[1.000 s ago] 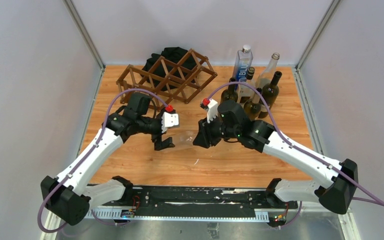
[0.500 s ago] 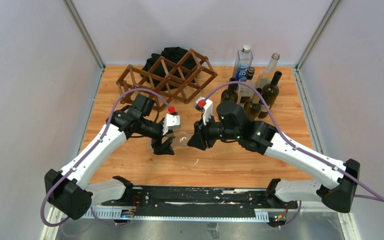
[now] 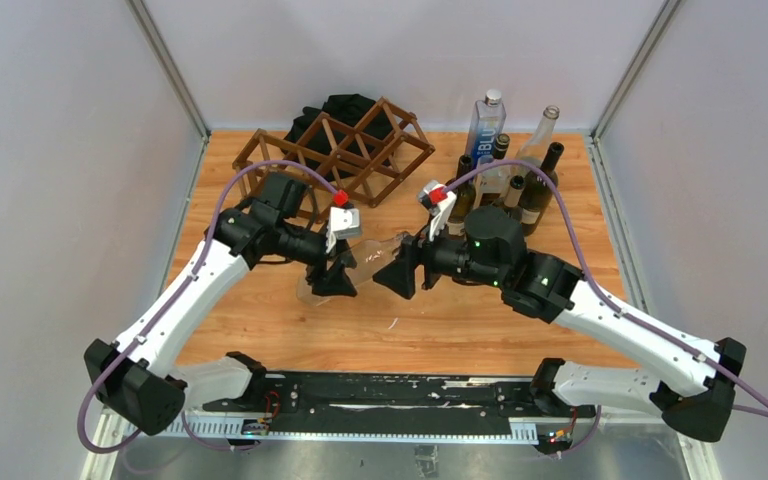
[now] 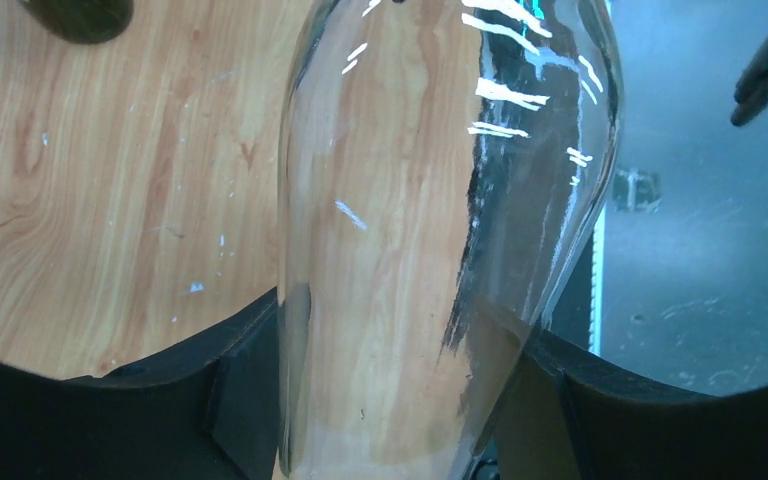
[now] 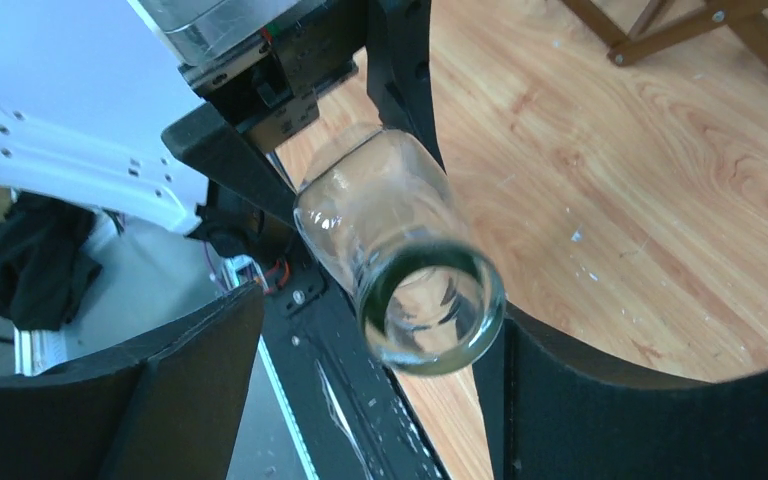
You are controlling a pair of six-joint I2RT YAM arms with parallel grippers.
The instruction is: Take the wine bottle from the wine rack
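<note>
A clear glass wine bottle (image 3: 368, 262) hangs over the table's middle, off the dark brown lattice wine rack (image 3: 335, 155) at the back left. My left gripper (image 3: 334, 280) is shut on the bottle's body (image 4: 430, 200); both black fingers (image 4: 245, 385) press its sides. My right gripper (image 3: 401, 279) stands open around the bottle's neck end. In the right wrist view the open mouth (image 5: 430, 305) lies between the jaws, close to one finger (image 5: 570, 400), with a wide gap to the other.
Several upright bottles (image 3: 508, 185), dark and clear, stand at the back right beside a tall water bottle (image 3: 484, 122). A black cloth heap (image 3: 348, 106) lies behind the rack. Grey walls enclose the wooden table (image 3: 520, 330).
My left gripper closed onto the bottle's body. My right gripper let go of the neck, opened, and its arm rose a little. The bottle shifted slightly toward the rack.
</note>
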